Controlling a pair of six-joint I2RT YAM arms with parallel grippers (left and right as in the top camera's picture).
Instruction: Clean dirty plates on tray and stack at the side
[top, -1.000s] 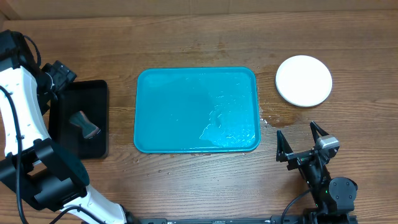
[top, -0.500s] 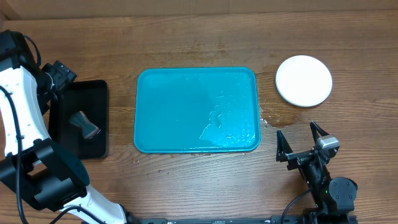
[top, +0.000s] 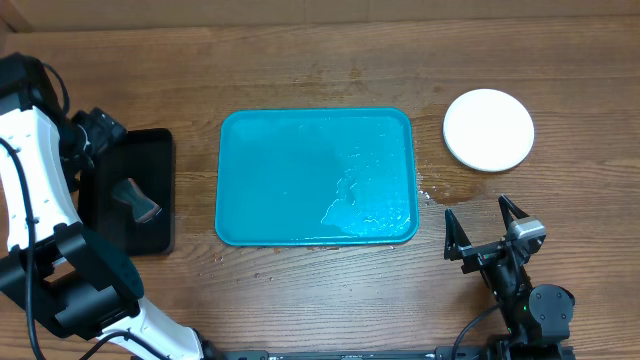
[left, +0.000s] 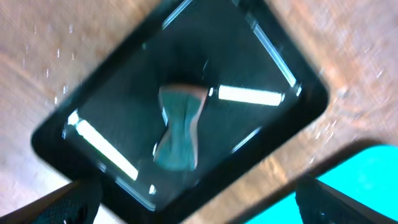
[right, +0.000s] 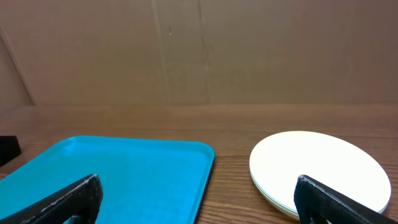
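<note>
The turquoise tray (top: 315, 175) lies in the middle of the table with nothing on it but a wet film at its near right corner. The plates (top: 488, 130) sit stacked on the wood to its right, white one on top; in the right wrist view the stack (right: 317, 168) shows a second rim beneath. My left gripper (top: 98, 130) hovers open over the far edge of a black tray, fingers apart around nothing (left: 199, 211). My right gripper (top: 485, 228) stands open near the front edge, facing the tray (right: 118, 174) and the plates, nothing between its fingers (right: 205, 208).
A black tray (top: 128, 190) lies left of the turquoise one, holding a grey-teal sponge (left: 179, 127). Water drops spot the wood by the turquoise tray's right edge (top: 428, 192). A cardboard wall (right: 199, 50) closes the far side.
The left wrist has shifted slightly over the black tray's far edge. The right arm, the plates and the tray have not moved.
</note>
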